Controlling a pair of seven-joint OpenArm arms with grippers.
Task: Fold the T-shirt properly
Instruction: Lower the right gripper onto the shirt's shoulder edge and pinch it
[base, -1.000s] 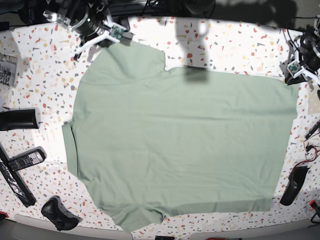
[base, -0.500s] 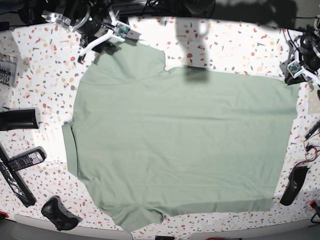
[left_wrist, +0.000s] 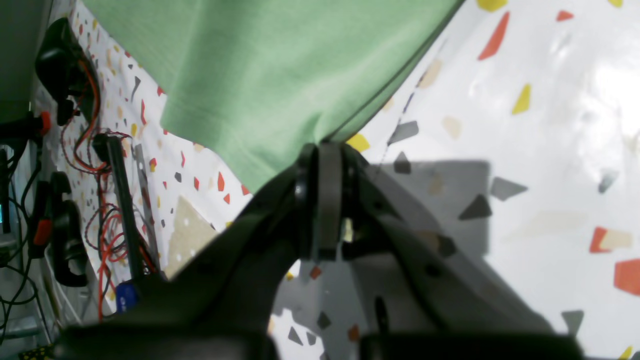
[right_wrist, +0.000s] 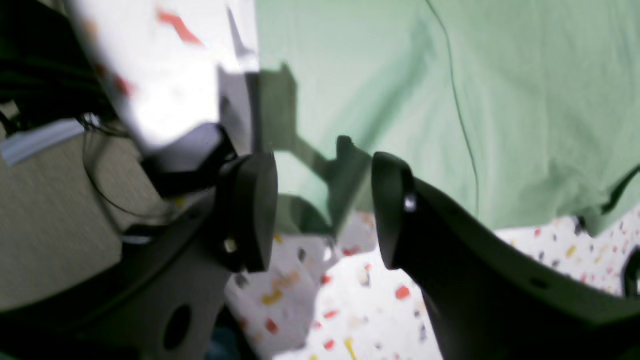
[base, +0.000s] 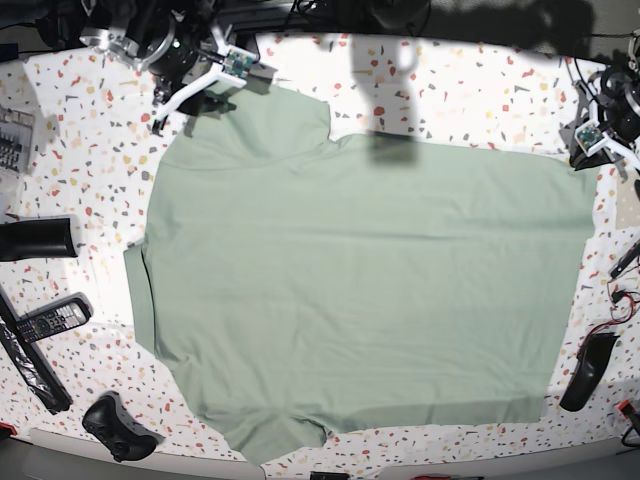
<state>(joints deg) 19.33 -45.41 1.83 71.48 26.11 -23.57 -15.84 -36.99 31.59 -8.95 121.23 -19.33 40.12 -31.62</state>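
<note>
The T-shirt (base: 360, 290) lies flat and spread out on the speckled counter (base: 470, 95), and it fills most of the middle. Its long way runs from side to side in the base view, from my right arm's end over to my left arm's end.

My right pincer (right_wrist: 325, 210) has its two black fingers (right_wrist: 395, 215) apart, with nothing between them. In the right wrist view the green cloth lies just ahead of it, and a bit of the cloth's edge shows through the gap. In the base view this pincer (base: 205, 85) sits at the far corner, right by the sleeve that sticks out there.

My left pincer (left_wrist: 322, 165) is pressed tight together. It sits right at the cloth's corner, and I think it is pinching that corner, but the spot is hidden, so I cannot be sure.

Each arm is near one far corner of the shirt. The shirt stretches away from both pincers toward the near edge of the counter, so I think a fold would go that way.
</note>
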